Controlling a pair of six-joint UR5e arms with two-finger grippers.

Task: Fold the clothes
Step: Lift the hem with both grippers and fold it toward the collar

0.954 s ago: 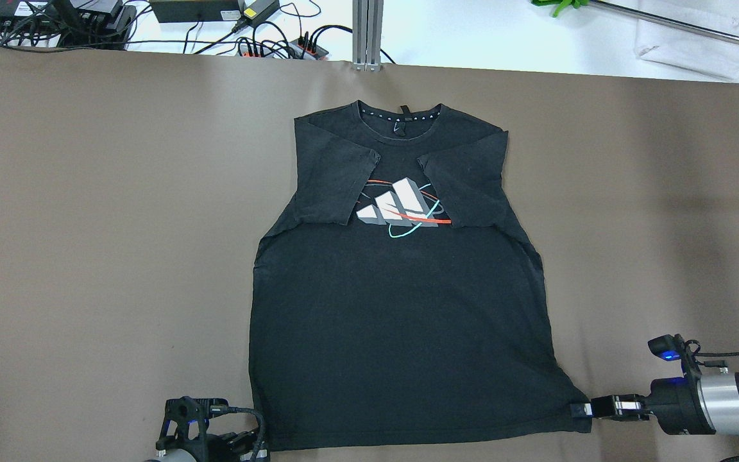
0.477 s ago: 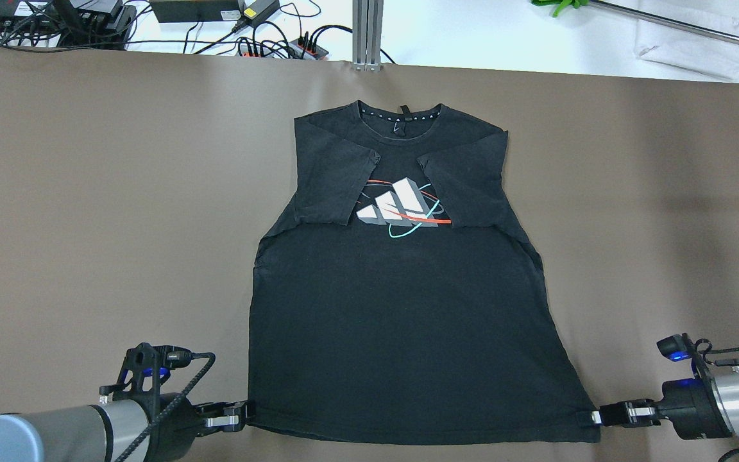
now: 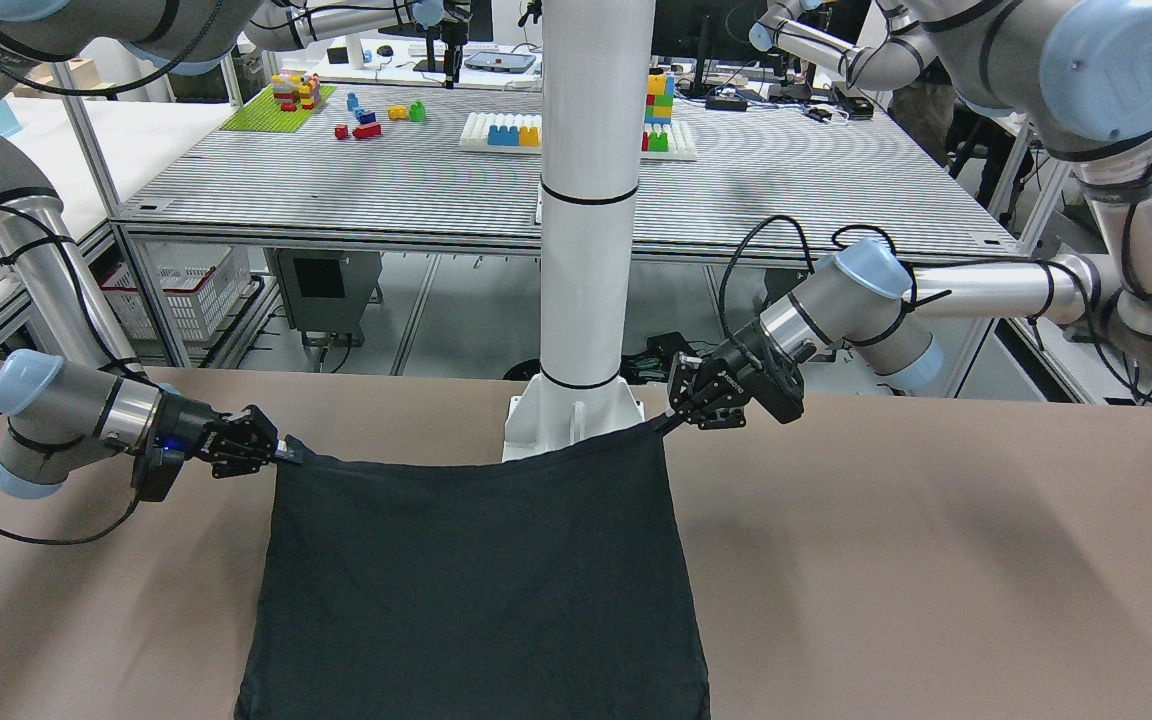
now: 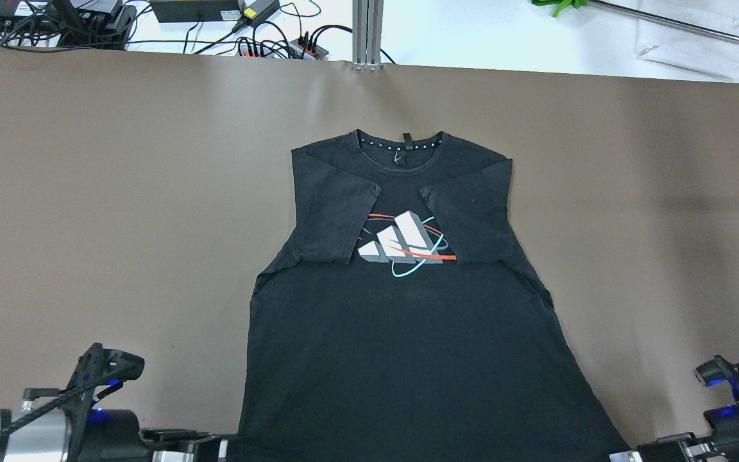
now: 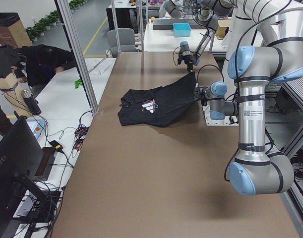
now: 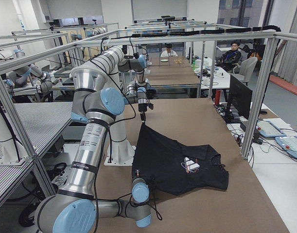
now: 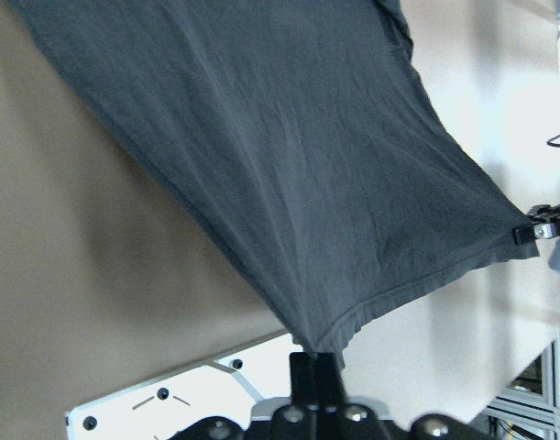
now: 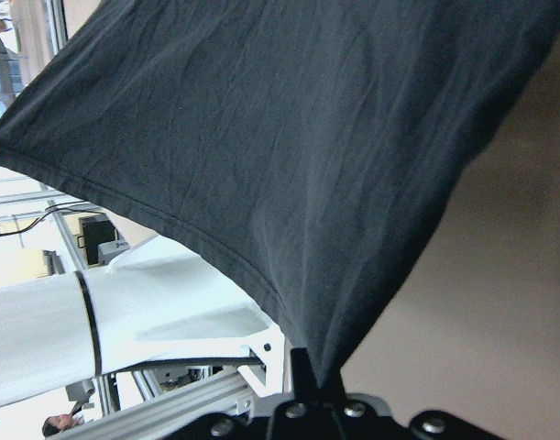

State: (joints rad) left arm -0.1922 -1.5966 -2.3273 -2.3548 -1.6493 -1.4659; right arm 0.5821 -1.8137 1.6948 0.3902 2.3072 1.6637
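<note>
The clothes are one black T-shirt (image 4: 401,359) with a white, red and teal logo (image 4: 405,244), lying face up on the brown table (image 4: 100,192) with both sleeves folded inward. My left gripper (image 4: 215,446) is shut on the left corner of the bottom hem, which also shows in the left wrist view (image 7: 318,353). My right gripper (image 4: 620,457) is shut on the right corner, as the right wrist view (image 8: 312,367) shows. In the front-facing view the hem (image 3: 476,462) hangs stretched between both grippers, raised above the table before the white pillar (image 3: 586,200).
The pillar's base (image 3: 536,425) stands right behind the raised hem. Cables and power strips (image 4: 267,45), an aluminium post (image 4: 367,32) and a white cloth (image 4: 696,45) lie beyond the table's far edge. Operators sit off the table's far side (image 5: 37,59).
Both grippers have risen with the hem corners. The whole shirt has slid toward the robot and its hem has risen off the table.
</note>
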